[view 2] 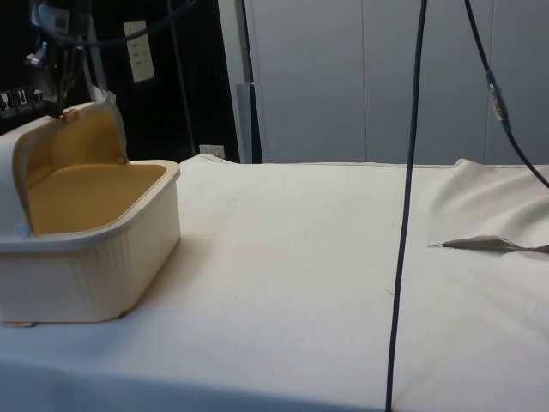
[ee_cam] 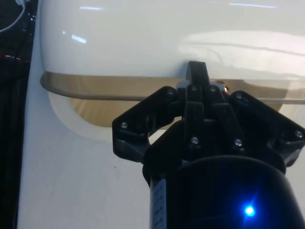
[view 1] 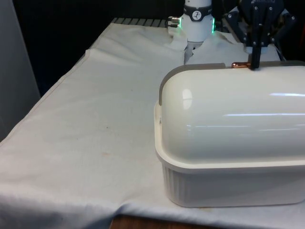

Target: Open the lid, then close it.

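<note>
Bread box [view 1: 228,186], lid [view 1: 233,124] rolled open

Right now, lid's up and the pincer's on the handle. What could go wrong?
1. The pincer pinches only the small copper handle at the lid's edge; a slip could let the lid drop.
2. The bread box sits loose on the cloth; pulling off-arc may drag or tip it.

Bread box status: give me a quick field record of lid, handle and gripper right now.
container: cream bread box on the white cloth
lid: roll-top lid rolled back, interior exposed in the side view
handle: copper handle at the lid's raised edge
gripper: gripper at the handle, fingers shut on it
task stage: lid open, closing not yet done
</note>
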